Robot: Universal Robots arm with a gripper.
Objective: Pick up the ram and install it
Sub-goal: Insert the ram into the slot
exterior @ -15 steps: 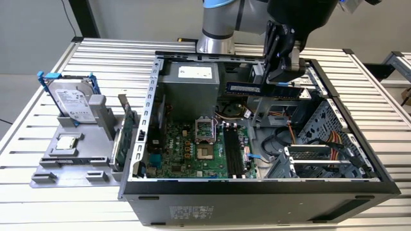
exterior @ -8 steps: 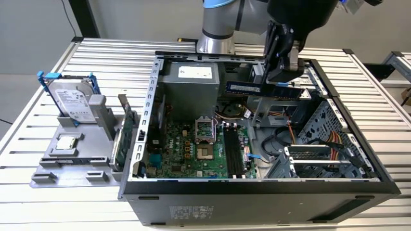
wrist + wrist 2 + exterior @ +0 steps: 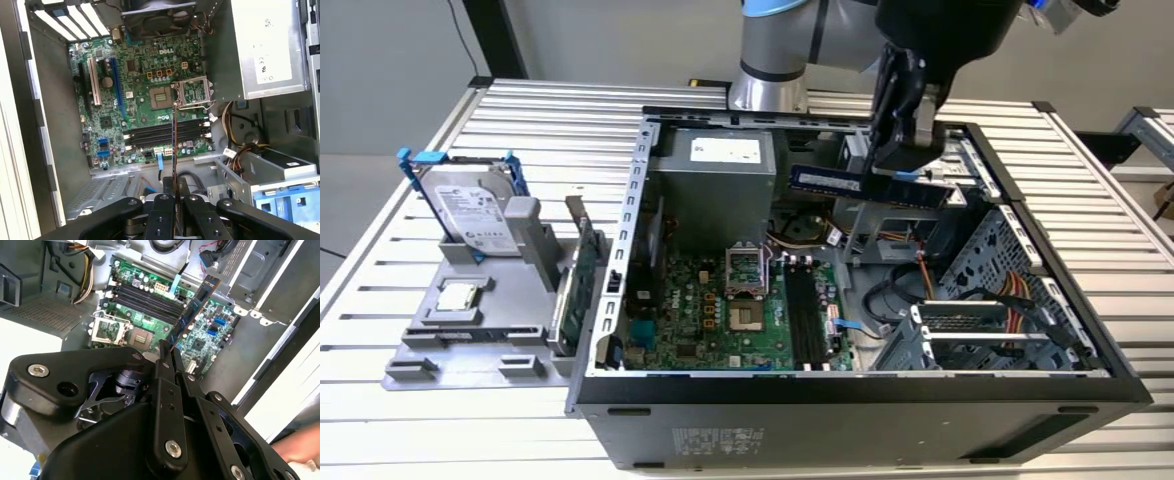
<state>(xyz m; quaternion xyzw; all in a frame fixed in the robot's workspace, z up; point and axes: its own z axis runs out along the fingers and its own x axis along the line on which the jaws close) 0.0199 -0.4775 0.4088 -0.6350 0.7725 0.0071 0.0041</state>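
At the exterior view's left sits the hard drive (image 3: 467, 212) on its grey tray (image 3: 454, 345), well apart from the fingers. Next comes the open case (image 3: 620, 300), its motherboard (image 3: 720, 320) below the fingers. My gripper (image 3: 902, 170) is clamped on the ram (image 3: 834, 181) (blue stick, pinched near its middle). The ram juts out from between the fingertips, apart from the memory slots (image 3: 165, 132).
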